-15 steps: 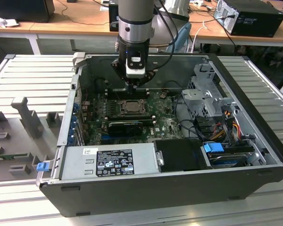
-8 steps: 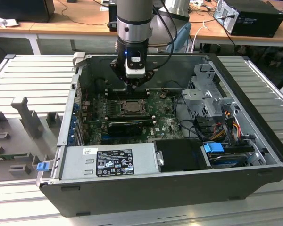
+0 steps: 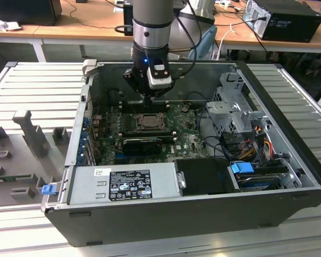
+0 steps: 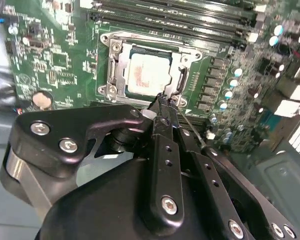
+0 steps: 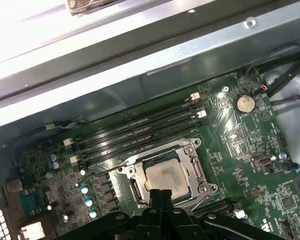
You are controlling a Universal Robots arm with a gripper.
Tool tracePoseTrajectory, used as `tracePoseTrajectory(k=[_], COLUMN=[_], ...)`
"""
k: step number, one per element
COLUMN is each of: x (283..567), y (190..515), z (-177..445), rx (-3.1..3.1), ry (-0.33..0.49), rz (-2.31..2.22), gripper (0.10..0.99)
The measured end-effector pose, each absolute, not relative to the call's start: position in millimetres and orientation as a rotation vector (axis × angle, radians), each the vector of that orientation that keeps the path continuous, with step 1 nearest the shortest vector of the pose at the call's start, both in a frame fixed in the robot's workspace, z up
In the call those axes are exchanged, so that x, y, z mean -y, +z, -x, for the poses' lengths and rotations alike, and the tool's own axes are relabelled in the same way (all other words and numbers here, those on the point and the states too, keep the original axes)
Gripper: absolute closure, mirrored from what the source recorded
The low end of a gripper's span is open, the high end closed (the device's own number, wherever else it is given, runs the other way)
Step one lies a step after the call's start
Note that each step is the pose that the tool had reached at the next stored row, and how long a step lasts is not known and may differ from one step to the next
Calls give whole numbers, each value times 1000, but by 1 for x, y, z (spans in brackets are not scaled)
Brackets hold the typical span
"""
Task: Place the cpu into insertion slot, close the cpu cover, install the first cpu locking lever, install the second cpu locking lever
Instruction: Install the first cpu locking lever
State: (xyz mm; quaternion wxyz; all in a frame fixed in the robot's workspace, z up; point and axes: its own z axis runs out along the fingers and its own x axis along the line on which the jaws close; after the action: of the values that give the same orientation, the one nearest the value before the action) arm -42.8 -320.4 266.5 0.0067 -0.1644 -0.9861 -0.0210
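From my remote seat I see the black two-fingered gripper [image 3: 150, 99] on the grey arm hanging inside the open dark metal computer case [image 3: 203, 214]. It is directly above the insertion slot [image 3: 148, 122], the square black-framed socket on the green motherboard [image 4: 55, 60]. The cpu [image 4: 147, 75], a small flat square chip with a pale silver-grey metal face, lies seated inside the slot, face up. The cpu cover [image 4: 115, 75], a thin silvery metal frame plate with a large central window, lies flat over the slot so that the chip shows through the window. In both wrist views the gripper's fingers [image 5: 162, 195] are drawn tightly together with no gap. Their tips are above the slot, and I see nothing clamped between them. In the first wrist view a thin wire locking lever [image 5: 107, 169] angles outward from a corner of the slot. In the second wrist view another thin rod [image 4: 192, 130] runs from the slot's edge past the fingers; I cannot tell whether they touch it. A round silver coin battery [image 5: 245, 103] sits on the board well apart from the slot.
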Motion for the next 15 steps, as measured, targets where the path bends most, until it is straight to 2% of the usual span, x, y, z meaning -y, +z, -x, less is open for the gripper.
tracePoseTrajectory(k=[15], x=[320], y=[266], z=[43], rx=[3121], ry=[-61], rz=[-15], gripper=[980])
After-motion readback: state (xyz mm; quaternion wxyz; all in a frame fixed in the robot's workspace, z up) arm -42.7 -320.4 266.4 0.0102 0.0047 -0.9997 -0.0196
